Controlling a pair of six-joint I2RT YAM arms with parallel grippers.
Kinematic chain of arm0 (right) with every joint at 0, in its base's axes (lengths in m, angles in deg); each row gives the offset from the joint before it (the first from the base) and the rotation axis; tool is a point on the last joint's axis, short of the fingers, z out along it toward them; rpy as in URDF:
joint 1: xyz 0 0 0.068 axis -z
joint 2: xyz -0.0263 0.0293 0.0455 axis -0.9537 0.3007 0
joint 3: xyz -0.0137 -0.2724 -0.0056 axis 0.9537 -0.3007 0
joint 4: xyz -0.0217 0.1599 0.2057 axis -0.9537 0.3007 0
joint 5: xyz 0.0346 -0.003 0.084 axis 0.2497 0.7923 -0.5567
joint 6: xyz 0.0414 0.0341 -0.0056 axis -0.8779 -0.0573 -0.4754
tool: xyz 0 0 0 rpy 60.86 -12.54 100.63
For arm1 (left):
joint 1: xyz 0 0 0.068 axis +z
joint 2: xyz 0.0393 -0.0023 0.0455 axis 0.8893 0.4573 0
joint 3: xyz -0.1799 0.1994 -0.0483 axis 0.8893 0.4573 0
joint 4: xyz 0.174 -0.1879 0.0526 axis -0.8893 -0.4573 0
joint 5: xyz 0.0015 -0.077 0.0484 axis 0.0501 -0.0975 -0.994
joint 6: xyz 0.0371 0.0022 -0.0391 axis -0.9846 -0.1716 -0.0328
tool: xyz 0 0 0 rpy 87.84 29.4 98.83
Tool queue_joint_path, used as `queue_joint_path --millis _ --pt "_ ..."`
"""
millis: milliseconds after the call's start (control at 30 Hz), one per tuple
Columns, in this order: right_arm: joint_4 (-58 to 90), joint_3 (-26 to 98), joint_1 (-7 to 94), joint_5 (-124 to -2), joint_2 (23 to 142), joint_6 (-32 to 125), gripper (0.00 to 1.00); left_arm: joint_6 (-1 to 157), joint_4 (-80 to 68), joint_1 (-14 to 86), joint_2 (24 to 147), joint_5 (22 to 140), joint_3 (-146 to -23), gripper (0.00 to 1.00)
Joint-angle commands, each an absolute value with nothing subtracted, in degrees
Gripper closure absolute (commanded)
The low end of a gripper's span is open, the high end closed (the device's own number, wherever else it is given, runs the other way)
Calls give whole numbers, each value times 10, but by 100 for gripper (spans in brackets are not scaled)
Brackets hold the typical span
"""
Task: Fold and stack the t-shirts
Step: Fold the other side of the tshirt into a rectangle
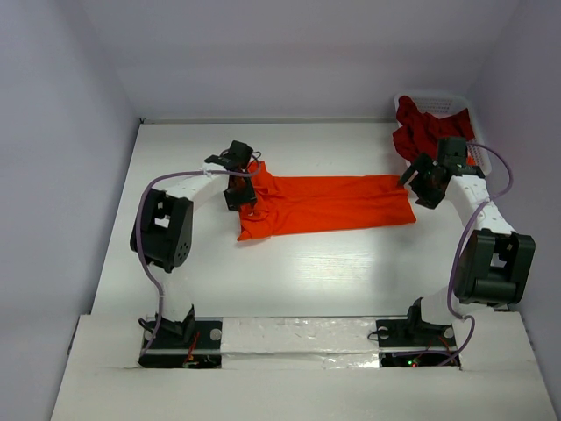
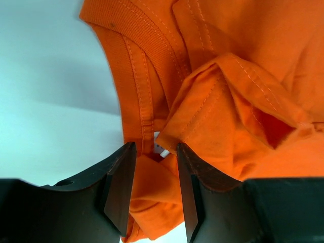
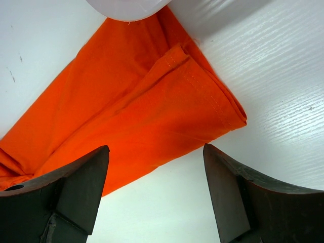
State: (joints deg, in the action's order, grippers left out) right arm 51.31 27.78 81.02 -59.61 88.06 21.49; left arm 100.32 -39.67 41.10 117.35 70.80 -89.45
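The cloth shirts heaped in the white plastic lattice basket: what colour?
The heaped shirts are dark red; the top view shows them best.

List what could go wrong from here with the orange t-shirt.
The left gripper straddles bunched cloth beside the collar of the orange t-shirt; it may pinch only one layer, skewing the fold.
The right gripper is open over the layered hem corner; it may catch just the top layer.
The right arm is close to the basket of red t-shirts and might snag them.
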Motion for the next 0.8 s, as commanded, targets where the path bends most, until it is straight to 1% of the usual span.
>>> queue_joint_path --millis 0,300,767 --pt "512 294 806 -596 881 226 20 1006 -388 413 1179 707 -884 65" --pt "510 297 806 -599 886 224 20 1016 -380 413 1179 721 -878 69" --pt "508 292 806 -598 886 223 20 1028 -360 413 1165 723 -870 68"
